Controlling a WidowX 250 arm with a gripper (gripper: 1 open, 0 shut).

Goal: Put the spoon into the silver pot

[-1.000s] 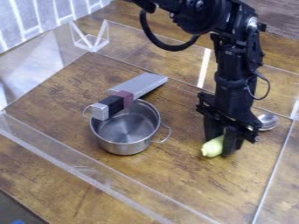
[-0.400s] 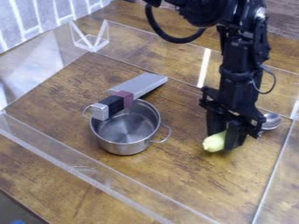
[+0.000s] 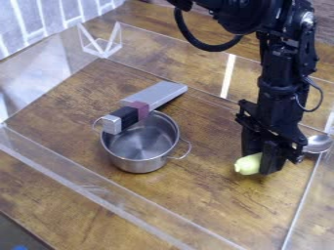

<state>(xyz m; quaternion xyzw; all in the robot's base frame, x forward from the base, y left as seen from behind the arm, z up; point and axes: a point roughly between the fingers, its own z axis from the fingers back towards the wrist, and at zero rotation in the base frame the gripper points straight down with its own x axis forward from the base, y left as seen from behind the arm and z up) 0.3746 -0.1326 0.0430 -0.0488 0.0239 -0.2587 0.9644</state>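
Down at about four o'clock on the brown wooden table, the black, jointed pincer has come to grips with the spoon, which has a thick yellow-green handle and a small shiny round metal bowl. The pincer looks partly closed, its fingers around the middle of the handle; the near end pokes out towards eight o'clock of the fingers and the metal bowl shows on the far side, towards two o'clock. How firm the hold is, and whether the spoon is off the wood, I cannot tell.

The small round shiny steel pot with low straight walls stands at about eight o'clock from the middle of the view, well apart from the spoon. A flat grey rectangular slab with a dark purplish part lies partly over it, its black handle with a silver near end crossing the pot's rim at eleven o'clock.

The step in hand seems to be the pick-up, with the carrying and the placing to come. The next move calls for keeping the grip, raising the spoon until it would clear the rim, then swinging towards nine o'clock and letting go over the pot's opening. Held across the fingers, so long a spoon could catch on the rim or a loop handle, so tilting one end down first would probably help.
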